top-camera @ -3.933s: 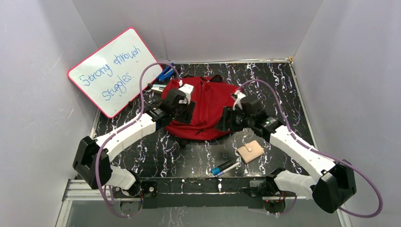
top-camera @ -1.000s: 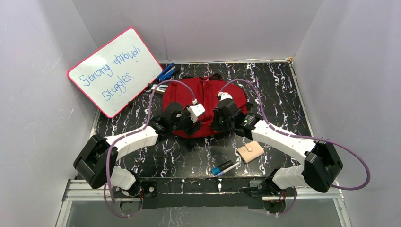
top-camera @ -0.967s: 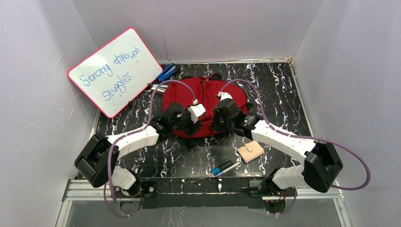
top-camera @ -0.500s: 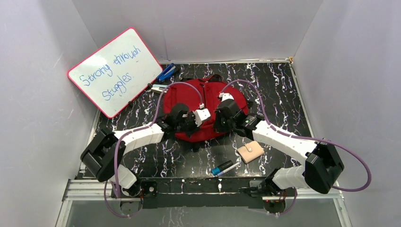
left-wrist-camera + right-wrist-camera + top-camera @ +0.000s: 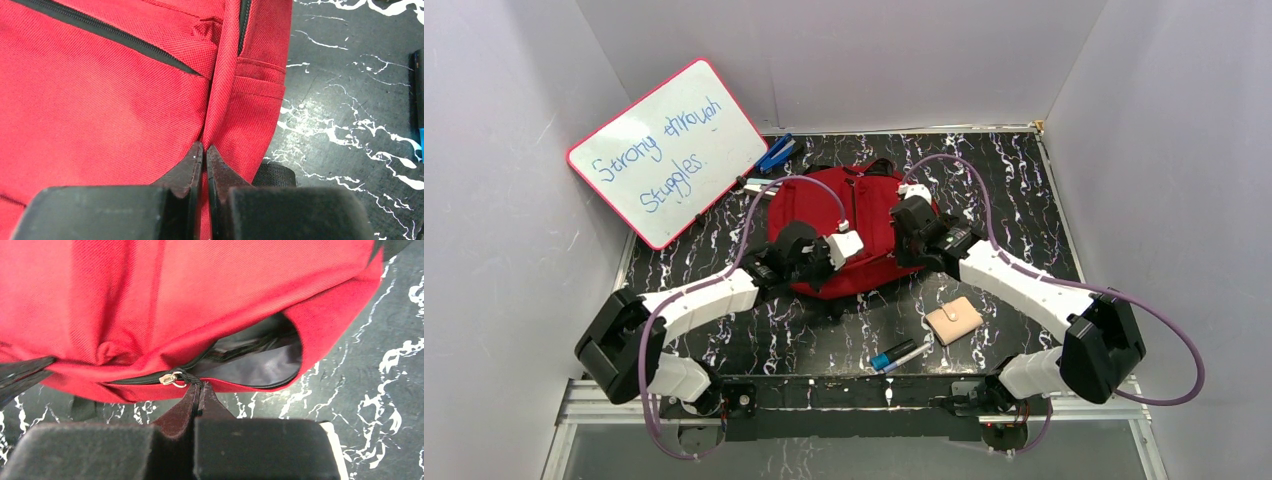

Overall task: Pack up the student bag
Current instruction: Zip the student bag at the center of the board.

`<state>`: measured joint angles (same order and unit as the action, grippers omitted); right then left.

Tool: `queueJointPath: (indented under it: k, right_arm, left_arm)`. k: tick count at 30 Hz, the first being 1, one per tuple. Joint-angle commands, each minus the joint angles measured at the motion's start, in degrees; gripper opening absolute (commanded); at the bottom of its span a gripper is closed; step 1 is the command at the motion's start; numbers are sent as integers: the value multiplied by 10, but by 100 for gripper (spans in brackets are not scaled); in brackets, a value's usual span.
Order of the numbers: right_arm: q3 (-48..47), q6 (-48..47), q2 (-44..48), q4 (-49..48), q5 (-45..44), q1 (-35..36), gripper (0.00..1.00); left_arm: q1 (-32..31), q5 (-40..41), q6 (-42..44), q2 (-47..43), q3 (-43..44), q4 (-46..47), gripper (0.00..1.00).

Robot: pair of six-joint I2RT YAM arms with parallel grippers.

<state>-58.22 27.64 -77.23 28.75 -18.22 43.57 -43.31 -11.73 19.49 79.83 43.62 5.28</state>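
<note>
The student bag [image 5: 854, 215] lies mid-table, dark red with black zippers. In the left wrist view my left gripper [image 5: 204, 148] is shut on a raised fold of the bag's [image 5: 110, 100] red fabric beside a side pocket. The right wrist view has my right gripper [image 5: 199, 386] shut on the black cord of the zipper pull, next to the silver slider [image 5: 171, 379]. The bag [image 5: 190, 295] gapes to the right of the slider, and its grey lining [image 5: 260, 362] shows. From the top camera both arms reach over the bag and hide their fingertips.
A whiteboard [image 5: 669, 150] leans at the back left, with a blue tool [image 5: 774, 153] beside it. A beige wallet [image 5: 953, 320], a blue-capped marker [image 5: 890, 356] and a pen [image 5: 914, 351] lie near the front. A black strap [image 5: 272, 175] pokes out under the bag.
The left gripper has closed on the bag's fabric. The right gripper has moved away from the bases along the bag's right side, still holding the zipper pull.
</note>
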Motion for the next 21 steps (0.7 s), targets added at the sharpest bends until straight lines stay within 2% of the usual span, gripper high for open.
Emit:
queueJointPath:
  k: [1,13,18,21]
  right_arm:
    - [-33,-32,-11,26,-63,-32,0]
    - [-56,-53,-29,56,-87,-85,0]
    - [-61,-71,1,30,-30,-96,0]
    - [-75,-66,-2,63,-69,-105,0]
  left_arm:
    - [-1,58,-7,-42,-22,-83,0]
    - [13,196,-37,-74,-36,-145,0]
    - [16,209,-36,-98,-47,-146,0]
    - [18,252,-43,-98,-48,-152,0]
